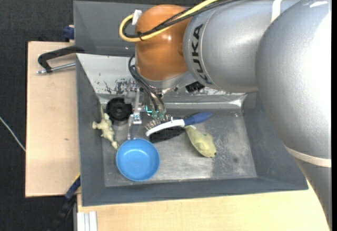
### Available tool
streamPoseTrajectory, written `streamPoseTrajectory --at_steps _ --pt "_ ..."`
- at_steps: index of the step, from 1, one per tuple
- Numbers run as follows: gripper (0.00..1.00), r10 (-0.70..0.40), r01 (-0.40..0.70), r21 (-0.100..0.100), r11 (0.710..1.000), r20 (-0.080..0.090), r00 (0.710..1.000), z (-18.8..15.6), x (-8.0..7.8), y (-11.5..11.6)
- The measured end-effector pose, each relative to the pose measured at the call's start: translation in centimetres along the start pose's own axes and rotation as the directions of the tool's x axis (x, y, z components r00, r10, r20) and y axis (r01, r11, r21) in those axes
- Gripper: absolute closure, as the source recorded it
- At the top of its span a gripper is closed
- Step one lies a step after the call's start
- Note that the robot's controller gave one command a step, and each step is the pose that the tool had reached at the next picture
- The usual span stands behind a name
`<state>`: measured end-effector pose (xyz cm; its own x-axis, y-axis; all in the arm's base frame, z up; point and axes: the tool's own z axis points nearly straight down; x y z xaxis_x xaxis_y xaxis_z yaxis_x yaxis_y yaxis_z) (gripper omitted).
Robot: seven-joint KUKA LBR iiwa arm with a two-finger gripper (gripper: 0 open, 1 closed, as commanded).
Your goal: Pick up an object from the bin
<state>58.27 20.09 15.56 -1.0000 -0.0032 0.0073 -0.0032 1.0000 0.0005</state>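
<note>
Shows gripper point(143, 114) low at frame centre, just beside a blue-handled brush point(167, 129), likely positioned for picking; cannot tell whether open or closed.

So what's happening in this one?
The KUKA arm reaches into the grey bin from the right, with its hand down low near the bin's back left. The hand sits right beside a blue-handled brush, with a black round part to its left and a blue bowl in front. Nothing looks lifted yet.
</note>
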Motion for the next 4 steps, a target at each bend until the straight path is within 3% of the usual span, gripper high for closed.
streamPoseTrajectory --at_steps 1,2,3,4 --pt "0.0 -0.438 0.438 0.003 0.899 0.013 0.899 8.4 7.3 -0.9" --pt "0.0 -0.706 0.706 0.006 0.708 0.013 0.708 5.4 7.0 0.7" --pt "0.0 -0.61 0.61 0.007 0.793 0.012 0.793 5.5 4.4 -3.4" --pt "0.0 -0.765 0.765 0.006 0.644 0.009 0.644 8.4 6.3 -2.0"
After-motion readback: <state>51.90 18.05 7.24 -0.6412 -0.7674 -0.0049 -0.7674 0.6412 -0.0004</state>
